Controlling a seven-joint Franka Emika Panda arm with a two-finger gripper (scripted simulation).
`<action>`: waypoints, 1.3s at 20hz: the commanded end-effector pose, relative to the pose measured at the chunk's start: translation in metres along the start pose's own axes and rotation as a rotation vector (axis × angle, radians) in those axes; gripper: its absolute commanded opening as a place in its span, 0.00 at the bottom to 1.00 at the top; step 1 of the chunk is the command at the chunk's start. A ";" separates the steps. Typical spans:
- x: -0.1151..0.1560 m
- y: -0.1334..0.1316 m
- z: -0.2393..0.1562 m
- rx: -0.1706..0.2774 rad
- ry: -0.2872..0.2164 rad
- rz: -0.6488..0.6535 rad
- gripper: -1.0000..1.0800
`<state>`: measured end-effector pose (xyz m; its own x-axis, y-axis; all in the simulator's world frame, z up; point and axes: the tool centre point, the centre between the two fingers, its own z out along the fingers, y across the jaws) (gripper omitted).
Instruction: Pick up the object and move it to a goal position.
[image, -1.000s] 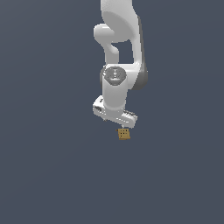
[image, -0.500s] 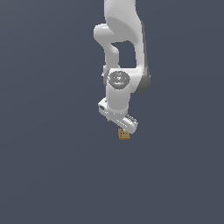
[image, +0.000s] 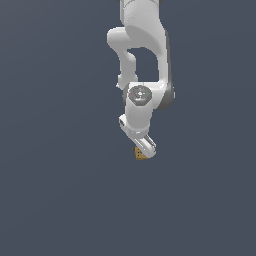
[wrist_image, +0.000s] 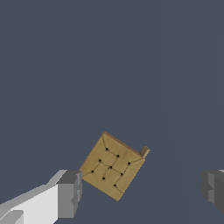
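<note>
The object is a tiny tan-yellow squarish block (wrist_image: 111, 166) with a grid of small dark dots on its upper face. It lies on the dark grey floor. In the exterior view it (image: 140, 155) peeks out at the left of the white hand's lower end, only partly covered by it. My gripper (wrist_image: 141, 192) is open. In the wrist view one grey fingertip (wrist_image: 69, 194) is close beside a corner of the block and the other fingertip (wrist_image: 213, 189) stands well apart from it. The block lies nearer the first finger, partly outside the gap. In the exterior view the gripper (image: 143, 148) hangs right above the block.
The white arm (image: 142, 60) reaches down from the upper middle of the exterior view. Plain dark grey floor (image: 60, 190) surrounds the block on all sides. No goal marker shows.
The arm has lowered and turned its wrist, bringing the hand down over the block. The block has stayed where it was.
</note>
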<state>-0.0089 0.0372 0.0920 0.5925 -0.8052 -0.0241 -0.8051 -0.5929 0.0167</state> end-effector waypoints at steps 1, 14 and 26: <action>-0.002 -0.002 0.004 0.002 0.002 0.067 0.96; -0.014 -0.012 0.022 0.015 0.012 0.398 0.96; -0.019 -0.016 0.031 0.023 0.018 0.558 0.96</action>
<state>-0.0083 0.0614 0.0619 0.0896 -0.9960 -0.0009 -0.9960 -0.0896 0.0014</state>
